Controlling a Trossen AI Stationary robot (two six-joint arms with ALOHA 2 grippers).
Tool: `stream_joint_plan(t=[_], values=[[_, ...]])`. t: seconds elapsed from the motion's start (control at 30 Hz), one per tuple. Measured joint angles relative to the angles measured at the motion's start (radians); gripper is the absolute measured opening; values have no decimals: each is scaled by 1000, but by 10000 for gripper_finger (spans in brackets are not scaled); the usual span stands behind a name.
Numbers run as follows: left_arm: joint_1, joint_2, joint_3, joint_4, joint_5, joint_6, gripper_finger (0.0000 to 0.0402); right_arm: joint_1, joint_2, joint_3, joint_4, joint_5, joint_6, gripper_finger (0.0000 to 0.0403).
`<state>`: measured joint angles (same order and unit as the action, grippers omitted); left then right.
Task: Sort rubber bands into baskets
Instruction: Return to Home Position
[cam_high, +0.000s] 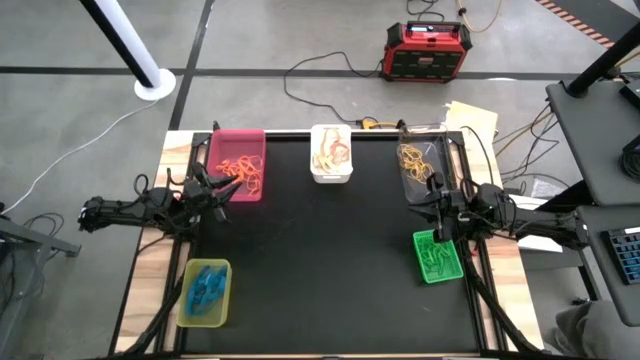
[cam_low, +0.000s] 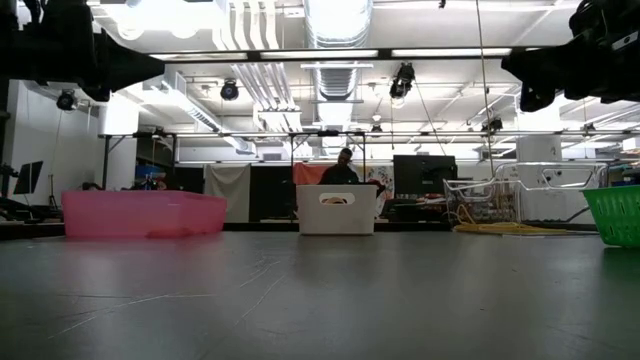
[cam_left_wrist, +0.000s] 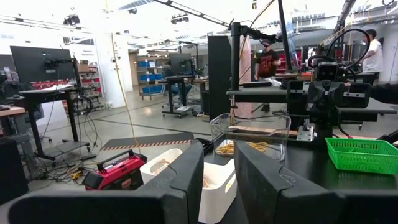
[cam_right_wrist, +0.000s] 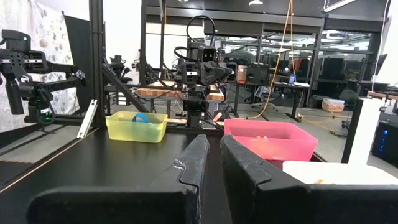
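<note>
Five baskets stand on the black table. The pink basket holds orange and red rubber bands. The white basket holds tan ones, the clear basket yellow ones, the green basket green ones, and the yellow-green basket blue ones. My left gripper hovers by the pink basket's near edge, open and empty. My right gripper hovers between the clear and green baskets, open by a narrow gap and empty.
A red-and-black power box and cables lie on the floor beyond the table's far edge. The table's middle is bare black mat. A person stands in the room behind the white basket.
</note>
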<state>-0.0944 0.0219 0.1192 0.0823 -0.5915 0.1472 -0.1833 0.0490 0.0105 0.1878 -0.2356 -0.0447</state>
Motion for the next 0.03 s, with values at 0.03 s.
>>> stream_joint_plan(t=[0.03], values=[[0, 0, 0, 0, 0, 0, 76, 0, 0, 0, 0, 0, 0, 38]])
